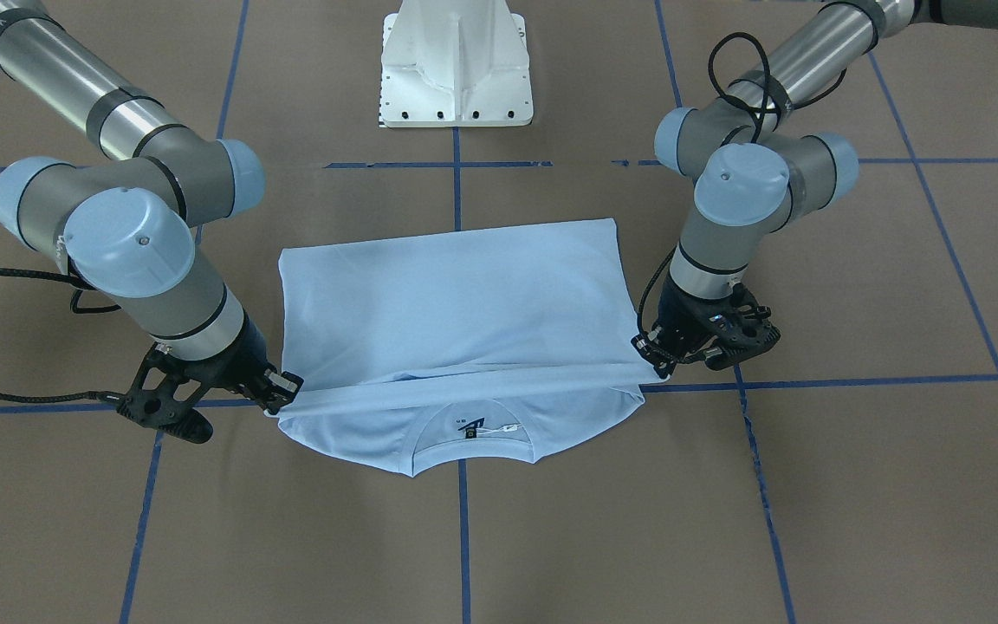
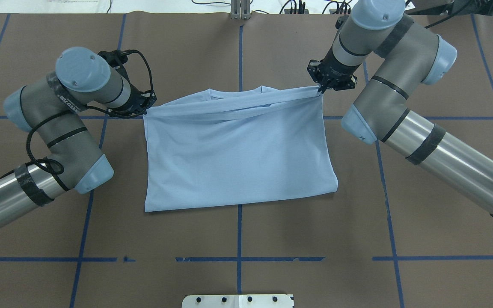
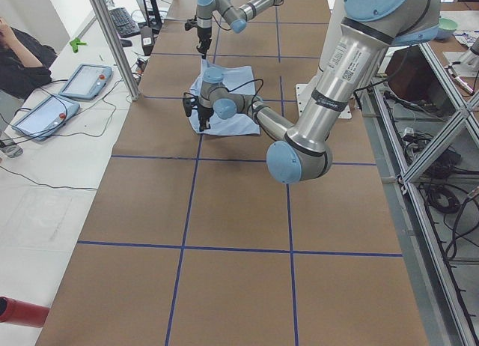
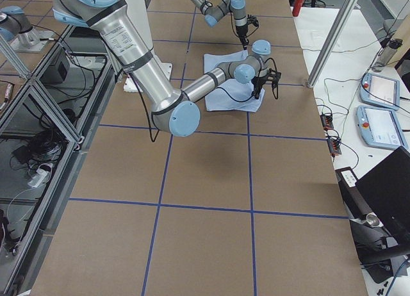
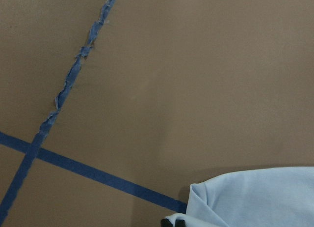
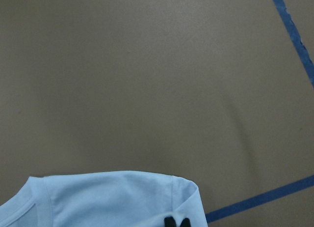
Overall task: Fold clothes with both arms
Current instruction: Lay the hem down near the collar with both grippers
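The light blue T-shirt [image 1: 456,295] lies folded on the brown table, collar and dark neck label [image 1: 470,436] toward the operators' side. A stretched band of its fabric runs between both grippers just above the collar. My left gripper [image 1: 657,362] [image 2: 146,112] is shut on the shirt's edge at one end. My right gripper [image 1: 281,392] [image 2: 320,88] is shut on the other end. The shirt also shows in the overhead view [image 2: 238,158]. In each wrist view the cloth [image 5: 255,197] [image 6: 113,197] sits at the black fingertips [image 5: 168,222] [image 6: 169,222].
The white pedestal base [image 1: 456,69] stands behind the shirt. Blue tape lines [image 2: 239,239] cross the brown table. Teach pendants [image 3: 82,80] and a seated person [image 3: 22,58] are off the far side, past an aluminium post [image 3: 112,39].
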